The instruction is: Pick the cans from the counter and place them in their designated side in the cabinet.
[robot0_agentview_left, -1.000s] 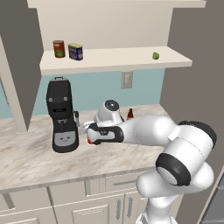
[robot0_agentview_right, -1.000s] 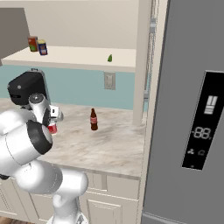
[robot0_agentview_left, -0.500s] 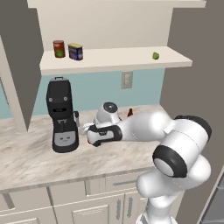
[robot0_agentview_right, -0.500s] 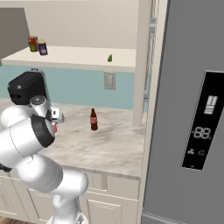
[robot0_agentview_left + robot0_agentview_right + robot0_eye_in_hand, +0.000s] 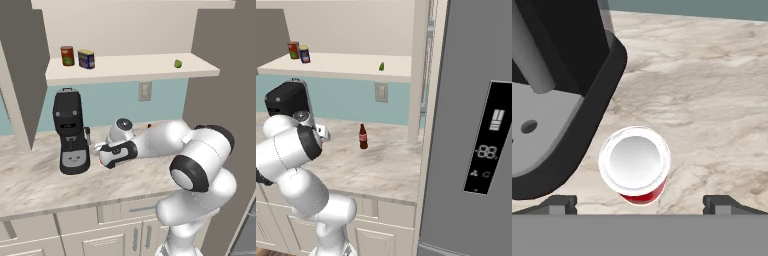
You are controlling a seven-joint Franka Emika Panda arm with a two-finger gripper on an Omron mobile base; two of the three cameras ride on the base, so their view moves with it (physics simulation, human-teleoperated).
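Note:
Seen from above in the hand view, the bright red can [image 5: 635, 162] with its white top stands upright on the beige marbled counter [image 5: 712, 100]. My gripper [image 5: 641, 202] is open above it, one fingertip on each side and well apart from it. From the left base view, the gripper [image 5: 104, 159] hangs low over the counter [image 5: 40, 180], just right of the coffee machine. The dark blue can [image 5: 86, 59] with a yellow label stands on the cabinet shelf [image 5: 130, 67], left part; it is also the right-hand can [image 5: 304, 53] on the shelf in the right base view.
A black coffee machine [image 5: 70, 131] stands right next to the red can, its base [image 5: 557, 130] close on one side. A dark red can [image 5: 67, 55] sits by the blue one. A brown bottle [image 5: 362, 136] stands mid-counter. A grey fridge [image 5: 476, 125] walls the right.
My hand has sunk slightly toward the counter beside the coffee machine, and the elbow has swung a little. The jaws have stayed open.

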